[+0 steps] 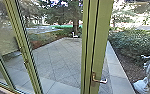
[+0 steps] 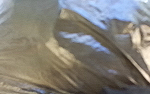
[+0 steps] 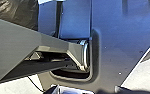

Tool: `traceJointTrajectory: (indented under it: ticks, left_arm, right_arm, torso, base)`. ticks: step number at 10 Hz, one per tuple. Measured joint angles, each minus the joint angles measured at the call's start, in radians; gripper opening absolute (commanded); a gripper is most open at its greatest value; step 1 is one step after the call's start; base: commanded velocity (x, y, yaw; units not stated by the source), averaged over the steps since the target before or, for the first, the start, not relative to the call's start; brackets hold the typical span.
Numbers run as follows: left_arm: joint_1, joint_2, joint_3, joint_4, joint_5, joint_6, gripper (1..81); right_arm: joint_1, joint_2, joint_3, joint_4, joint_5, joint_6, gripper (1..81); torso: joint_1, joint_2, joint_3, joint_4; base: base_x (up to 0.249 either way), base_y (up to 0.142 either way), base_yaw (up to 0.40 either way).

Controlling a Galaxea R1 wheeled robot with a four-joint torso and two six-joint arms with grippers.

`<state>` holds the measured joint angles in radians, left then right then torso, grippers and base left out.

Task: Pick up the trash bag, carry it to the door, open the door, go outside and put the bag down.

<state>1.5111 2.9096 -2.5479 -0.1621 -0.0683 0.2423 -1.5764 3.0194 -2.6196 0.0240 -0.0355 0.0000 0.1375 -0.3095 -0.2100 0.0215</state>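
Landmark, one green door post (image 1: 101, 42), with lever handle (image 1: 99, 80); beyond it, paved yard (image 1: 58, 57); to its right, shrubs (image 1: 132, 41). Trash bag (image 2: 73, 53), dark and glossy, close against our left wrist camera; we judge it picked up and brought to the door, so those steps count as done; whether the door leaf stands ajar, we cannot tell; the set-down outside remains, with any opening and passage still needed. Left arm, wrist turned to the bag; right arm, wrist facing our own body plate (image 3: 123, 50), bag nearby; left claw and right claw, open or closed, we cannot tell.
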Motion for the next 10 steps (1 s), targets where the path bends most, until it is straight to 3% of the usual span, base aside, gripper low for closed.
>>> traceJointTrajectory:
  ticks: [7, 10]
  left_arm:
    - [-0.001, -0.014, 0.018, -0.002, 0.017, -0.004, 1.0]
    - [-0.001, -0.073, 0.127, -0.002, 0.028, -0.005, 1.0]
  right_arm:
    - [0.000, -0.011, 0.012, 0.000, -0.001, 0.000, 81.1]
    - [0.000, -0.066, 0.103, 0.000, 0.002, 0.000, 81.1]
  torso:
    - [0.000, 0.000, 0.000, 0.000]
    - [0.000, 0.000, 0.000, 0.000]
  base:
    - [0.000, 0.000, 0.000]
    - [0.000, 0.000, 0.000]
